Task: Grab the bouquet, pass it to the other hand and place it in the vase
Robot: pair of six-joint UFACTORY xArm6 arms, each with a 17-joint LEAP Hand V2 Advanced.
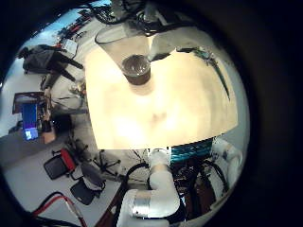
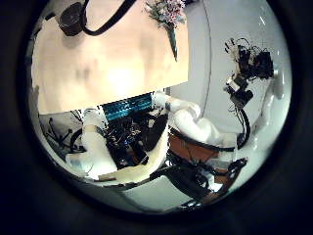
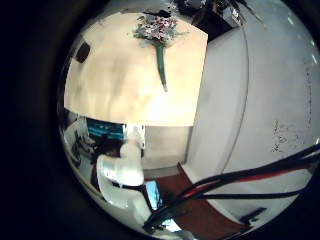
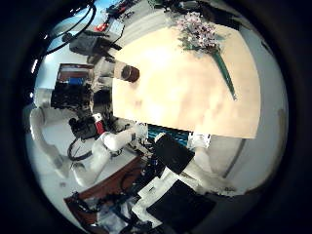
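One pink-and-white flower bouquet with green stems (image 3: 158,40) lying on the pale wooden table (image 3: 120,85), well apart from the dark-based clear vase (image 1: 135,61). Finger positions: cannot tell. Approaching stems squarely, closing gently.

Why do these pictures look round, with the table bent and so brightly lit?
Very wide lenses: every palm view is a circle with dark borders. The pale wooden table curves and glares in the left little-finger view; the flower bouquet sits small near the rim, the dark vase large at the upper middle.
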